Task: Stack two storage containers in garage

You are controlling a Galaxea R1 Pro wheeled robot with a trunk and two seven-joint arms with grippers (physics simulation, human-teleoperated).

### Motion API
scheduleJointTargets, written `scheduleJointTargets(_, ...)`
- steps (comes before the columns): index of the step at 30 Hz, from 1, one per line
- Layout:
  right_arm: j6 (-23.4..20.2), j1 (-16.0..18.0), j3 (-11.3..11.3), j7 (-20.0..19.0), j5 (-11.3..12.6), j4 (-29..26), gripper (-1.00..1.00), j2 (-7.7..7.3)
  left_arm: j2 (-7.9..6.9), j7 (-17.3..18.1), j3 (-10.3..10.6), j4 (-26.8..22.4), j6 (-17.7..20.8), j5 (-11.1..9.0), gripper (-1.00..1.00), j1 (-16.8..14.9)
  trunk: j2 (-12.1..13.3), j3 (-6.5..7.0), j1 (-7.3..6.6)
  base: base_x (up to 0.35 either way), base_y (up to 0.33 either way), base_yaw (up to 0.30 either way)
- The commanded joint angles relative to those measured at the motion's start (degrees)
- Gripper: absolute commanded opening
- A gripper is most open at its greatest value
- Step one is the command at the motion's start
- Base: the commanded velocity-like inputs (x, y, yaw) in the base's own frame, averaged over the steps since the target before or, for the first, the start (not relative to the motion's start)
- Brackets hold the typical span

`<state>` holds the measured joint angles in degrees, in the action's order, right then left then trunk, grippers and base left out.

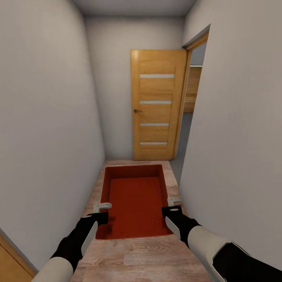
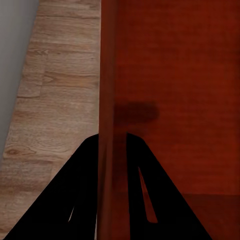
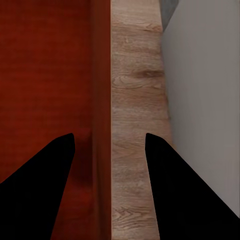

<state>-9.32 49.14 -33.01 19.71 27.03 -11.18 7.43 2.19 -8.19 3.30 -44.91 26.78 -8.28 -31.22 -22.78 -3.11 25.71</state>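
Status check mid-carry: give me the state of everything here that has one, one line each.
storage container: upright, open-topped, nothing inside, held up between both arms above the wood floor.
left end effector: shut on the container's side wall, one finger on each side of it.
right end effector: open, fingers straddling the opposite wall with gaps on both sides.
door: swung open against the end wall, leaving the doorway on the right open.
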Motion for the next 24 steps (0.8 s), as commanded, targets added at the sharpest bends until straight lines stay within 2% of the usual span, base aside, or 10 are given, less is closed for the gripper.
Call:
scheduleJointTargets(1, -0.3, 0.0, -1.9, -0.7, 2.5, 0.0, -1.00, -0.05, -0.25, -0.9, 0.2, -0.2, -0.7, 1.5, -1.00, -0.1, -0.1, -0.14, 0.07, 0.322, 0.000, 0.000)
scheduleJointTargets(24, -0.3, 0.0, -1.9, -0.7, 2.5, 0.0, -1.00, -0.05, -0.25, -0.9, 0.2, -0.2, -0.7, 1.4, -1.00, -0.1, -0.1, -0.14, 0.07, 0.322, 0.000, 0.000)
